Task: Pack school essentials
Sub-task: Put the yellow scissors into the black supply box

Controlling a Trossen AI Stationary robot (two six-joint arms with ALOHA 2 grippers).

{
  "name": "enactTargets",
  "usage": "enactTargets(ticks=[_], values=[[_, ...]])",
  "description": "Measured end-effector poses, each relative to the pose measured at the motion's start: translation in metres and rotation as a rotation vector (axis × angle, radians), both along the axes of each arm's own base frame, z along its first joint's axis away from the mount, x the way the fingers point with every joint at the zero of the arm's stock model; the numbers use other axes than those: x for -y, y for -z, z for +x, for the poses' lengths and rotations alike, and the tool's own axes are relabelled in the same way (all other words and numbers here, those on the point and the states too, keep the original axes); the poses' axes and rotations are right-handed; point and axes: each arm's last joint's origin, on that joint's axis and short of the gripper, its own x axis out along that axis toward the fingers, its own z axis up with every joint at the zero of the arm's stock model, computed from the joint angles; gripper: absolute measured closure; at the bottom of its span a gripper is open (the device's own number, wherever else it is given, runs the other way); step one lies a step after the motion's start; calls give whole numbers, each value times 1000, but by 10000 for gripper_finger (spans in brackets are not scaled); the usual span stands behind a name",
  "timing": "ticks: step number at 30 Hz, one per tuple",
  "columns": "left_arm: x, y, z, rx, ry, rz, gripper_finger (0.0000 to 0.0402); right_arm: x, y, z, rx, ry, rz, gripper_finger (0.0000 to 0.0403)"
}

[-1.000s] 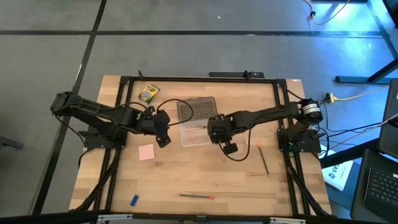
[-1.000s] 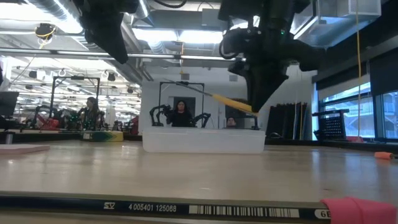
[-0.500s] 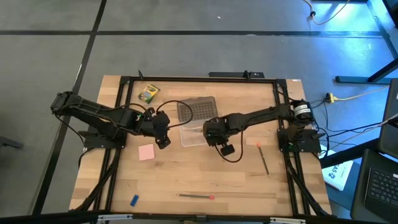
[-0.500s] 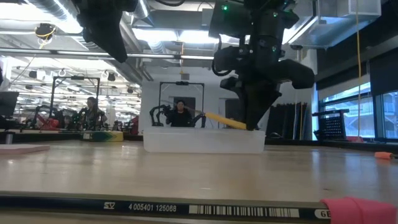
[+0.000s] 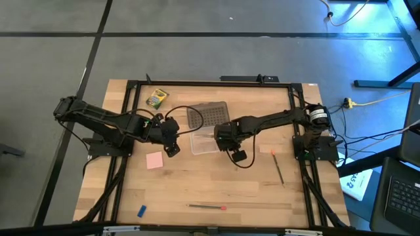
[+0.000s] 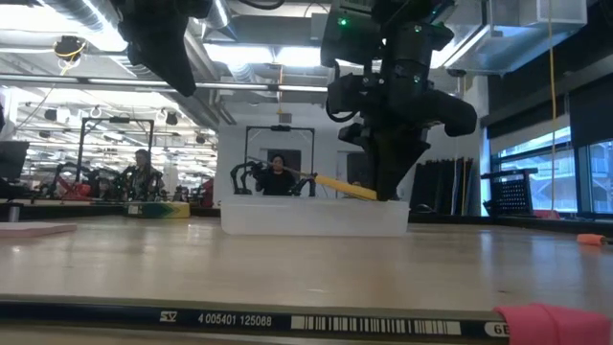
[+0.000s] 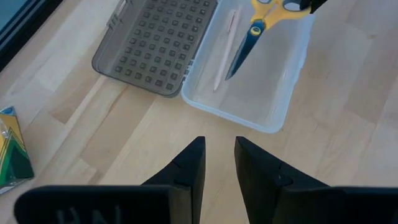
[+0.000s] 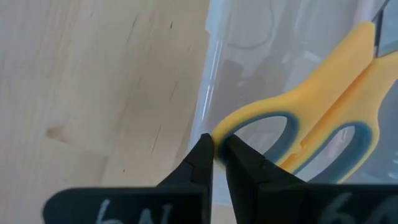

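Observation:
The yellow-handled scissors (image 7: 256,28) hang slanted over the clear case (image 5: 205,140), with my right gripper (image 5: 221,135) shut on their handle at the case's right end. Their dark blades (image 7: 239,53) point across the case. A thin pencil (image 7: 225,46) lies inside it. The grey studded lid (image 7: 158,43) lies open on the case's far side. My left gripper (image 7: 219,162) hovers left of the case, narrowly open and holding nothing. On the table lie the crayon box (image 5: 156,98), pink notepad (image 5: 154,160), blue eraser (image 5: 142,211) and two pencils (image 5: 207,206) (image 5: 278,167). My right gripper pinches the rim of one yellow handle loop (image 8: 229,129) between its two fingertips, coming steeply from above. In the low view the scissors (image 6: 335,184) slant, handle end low at the case's rim (image 6: 378,198) and blades rising leftward. Whether they touch the case I cannot tell.
Black frame rails (image 5: 131,88) run round the table's edges. Bare wood lies in front of the case. A pencil with a pink eraser end (image 6: 556,324) lies close before the low camera. People sit in the room beyond (image 6: 278,174).
My right gripper has sunk and gone a little toward the table's left edge with the scissors. Their handle end has come down to the case's rim, and their slant is flatter than before.

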Motion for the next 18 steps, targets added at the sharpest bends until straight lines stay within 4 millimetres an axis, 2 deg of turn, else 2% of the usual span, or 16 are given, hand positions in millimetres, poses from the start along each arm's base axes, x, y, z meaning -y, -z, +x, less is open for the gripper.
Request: enactTargets(ticks=[8,13,18], values=[[0,0,0,0,0,0,321,1,0,0,-5,1,0,371],[0,0,0,0,0,0,321,2,-14,7,22,2,5,371],[0,0,0,0,0,0,321,12,-23,8,5,25,59,371]])
